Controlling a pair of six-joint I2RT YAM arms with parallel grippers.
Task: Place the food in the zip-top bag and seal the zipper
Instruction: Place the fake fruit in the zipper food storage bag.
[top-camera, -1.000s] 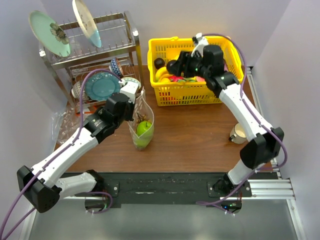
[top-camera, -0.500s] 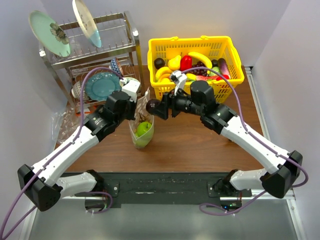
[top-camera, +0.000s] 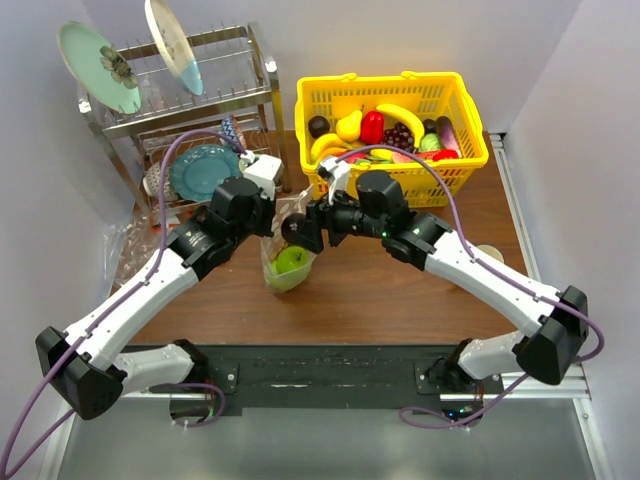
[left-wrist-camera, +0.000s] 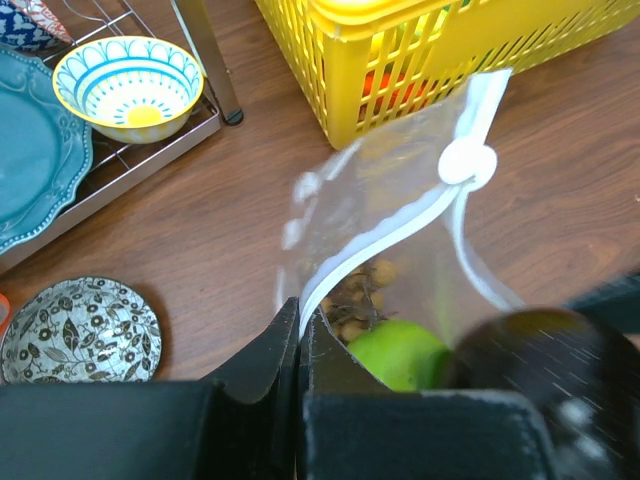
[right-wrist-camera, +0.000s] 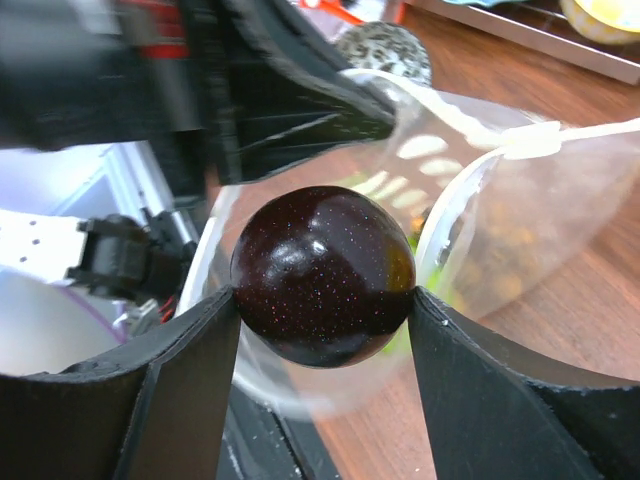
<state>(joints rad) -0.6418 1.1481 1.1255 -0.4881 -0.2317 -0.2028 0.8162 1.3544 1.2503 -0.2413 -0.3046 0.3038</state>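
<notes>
L gripper closed, pinching rim of zip-top bag, R gripper clamped on dark red round fruit at bag mouth, 1 green apple & tan ball cluster in bag just beyond L gripper, yellow basket behind R gripper

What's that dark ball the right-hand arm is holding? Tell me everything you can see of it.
The dark round fruit is a glossy, plastic-looking ball, deep maroon to almost black, with fine speckles. The right arm's two black fingers pinch it from both sides, off the table, at the open mouth of the clear zip-top bag, which holds a green apple.
</notes>
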